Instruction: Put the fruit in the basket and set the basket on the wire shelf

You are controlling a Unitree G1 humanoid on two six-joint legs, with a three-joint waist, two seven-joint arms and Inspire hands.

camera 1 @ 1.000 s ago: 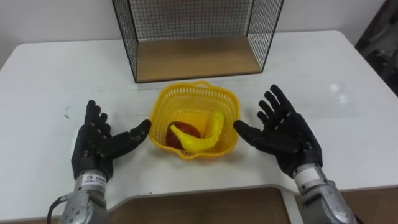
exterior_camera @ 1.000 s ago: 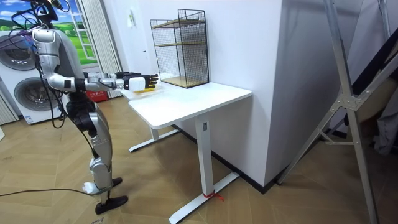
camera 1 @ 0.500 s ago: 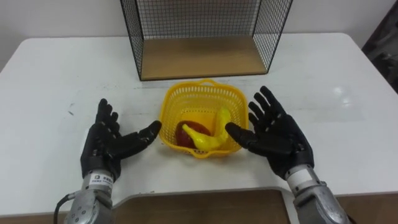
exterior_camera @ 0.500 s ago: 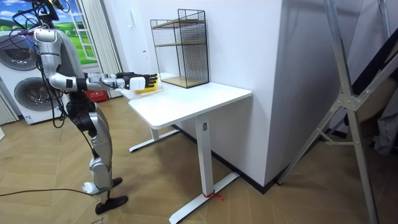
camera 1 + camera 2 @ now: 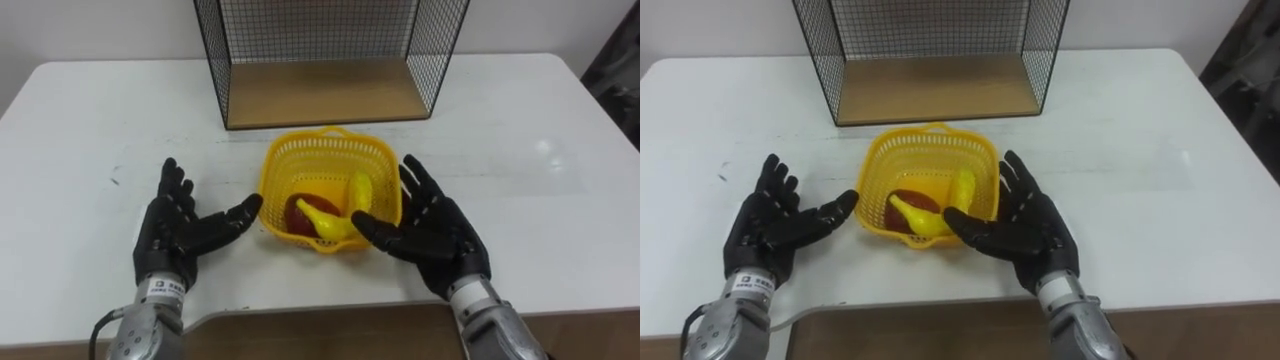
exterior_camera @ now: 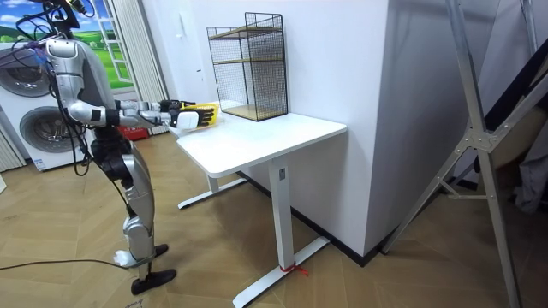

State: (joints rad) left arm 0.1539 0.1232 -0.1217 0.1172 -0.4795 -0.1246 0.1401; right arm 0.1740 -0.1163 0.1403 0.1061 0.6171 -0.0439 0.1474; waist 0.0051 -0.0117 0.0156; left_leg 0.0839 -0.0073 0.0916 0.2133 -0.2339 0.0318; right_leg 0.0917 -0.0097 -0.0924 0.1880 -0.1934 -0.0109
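Since the yellow basket [image 5: 283,165], holding a banana and a red fruit [image 5: 298,210], sits on the white table [image 5: 90,120] just before the open front of the wire shelf [image 5: 320,90], it lies squarely between the two hands — about as wide as deep, no clear long axis. The right hand [image 5: 440,240] is nearer, fingers spread and thumb at the basket's near right wall; the left hand [image 5: 175,235], likewise spread, palm inward, has its thumb tip just short of the left wall.
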